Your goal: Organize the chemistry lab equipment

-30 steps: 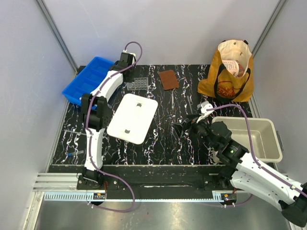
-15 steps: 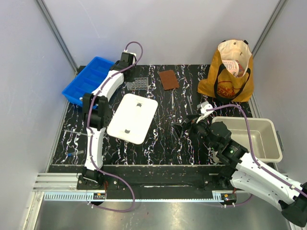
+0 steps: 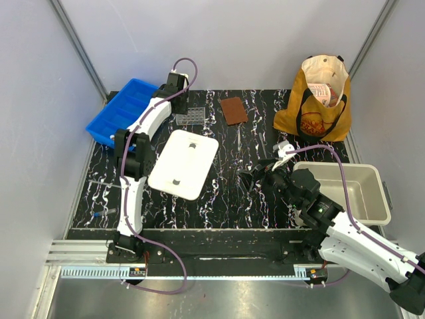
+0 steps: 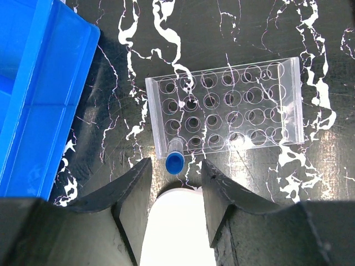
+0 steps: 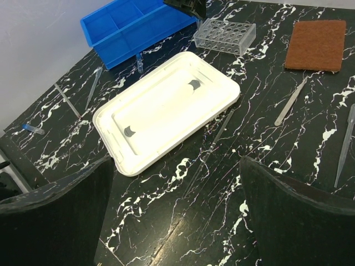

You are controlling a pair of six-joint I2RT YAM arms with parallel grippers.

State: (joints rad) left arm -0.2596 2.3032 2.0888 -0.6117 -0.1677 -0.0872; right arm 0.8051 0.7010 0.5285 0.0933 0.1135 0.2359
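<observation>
The small clear tube rack [image 4: 227,108] lies at the back of the table, also in the top view [image 3: 189,117] and the right wrist view [image 5: 224,36]. One blue-capped tube [image 4: 175,160] stands in its near-left corner hole. My left gripper [image 4: 175,166] is open just above that tube, fingers apart from the cap. My right gripper [image 5: 176,166] is open and empty over the table's middle right [image 3: 252,178]. A thin clear rod [image 5: 213,147] and thin metal tools [image 5: 291,102] lie ahead of it. Another blue-capped tube [image 5: 33,129] lies at the near left.
A white tray [image 3: 184,163] lies left of centre. A blue divided bin [image 3: 119,109] sits at the back left, a brown pad [image 3: 233,109] at the back middle, the tan tote bag [image 3: 317,100] at the back right, and a beige tub [image 3: 345,193] at the right.
</observation>
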